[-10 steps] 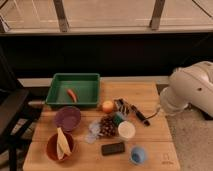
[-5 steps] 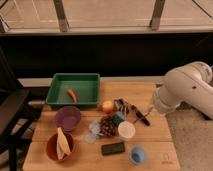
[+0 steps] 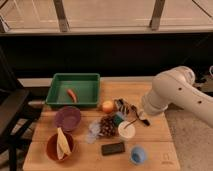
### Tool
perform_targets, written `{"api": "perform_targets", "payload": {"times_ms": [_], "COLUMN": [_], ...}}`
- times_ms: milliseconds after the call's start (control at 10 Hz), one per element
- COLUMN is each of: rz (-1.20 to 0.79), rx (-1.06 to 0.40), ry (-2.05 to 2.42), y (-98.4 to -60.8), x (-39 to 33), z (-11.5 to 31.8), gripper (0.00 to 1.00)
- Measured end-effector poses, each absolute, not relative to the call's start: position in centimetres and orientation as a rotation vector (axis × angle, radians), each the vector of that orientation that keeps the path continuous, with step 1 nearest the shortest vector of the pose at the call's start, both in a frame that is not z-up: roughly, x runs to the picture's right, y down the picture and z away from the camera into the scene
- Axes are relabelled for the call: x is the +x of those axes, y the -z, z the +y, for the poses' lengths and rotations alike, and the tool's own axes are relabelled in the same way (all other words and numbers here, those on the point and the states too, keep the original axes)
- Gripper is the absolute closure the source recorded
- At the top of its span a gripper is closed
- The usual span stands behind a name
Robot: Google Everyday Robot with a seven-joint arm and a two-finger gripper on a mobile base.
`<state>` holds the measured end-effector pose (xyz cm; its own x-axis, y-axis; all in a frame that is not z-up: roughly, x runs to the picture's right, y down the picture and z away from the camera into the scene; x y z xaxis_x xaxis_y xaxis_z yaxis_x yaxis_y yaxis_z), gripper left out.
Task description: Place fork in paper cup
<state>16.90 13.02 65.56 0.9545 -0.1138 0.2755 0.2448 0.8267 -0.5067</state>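
The white arm reaches in from the right, and its gripper [image 3: 141,113] hangs well above the table [image 3: 150,150], just right of the paper cup [image 3: 126,130]. The fingers are pressed almost together. The thin dark fork [image 3: 131,122] hangs from the gripper over the cup. A small blue cup [image 3: 138,154] and a phone [image 3: 113,148] sit close by.

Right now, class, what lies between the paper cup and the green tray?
In the camera view, an orange fruit lies between the paper cup and green tray; the gripper is right of the cup.
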Motion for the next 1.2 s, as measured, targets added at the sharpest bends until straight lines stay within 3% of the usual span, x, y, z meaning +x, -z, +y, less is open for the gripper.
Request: {"api": "perform_targets", "payload": {"times_ms": [200,600,1200], "rz": [-0.242,-0.253,-0.318], "rx": [-0.608,-0.674,-0.757], "ry": [0.183,0.143,0.119], "y": [-67.4,-70.1,-71.2], "x": [16.7,16.7,15.2], "z": [14.2,15.5,17.6], "gripper": [0.69,0.35,0.34]}}
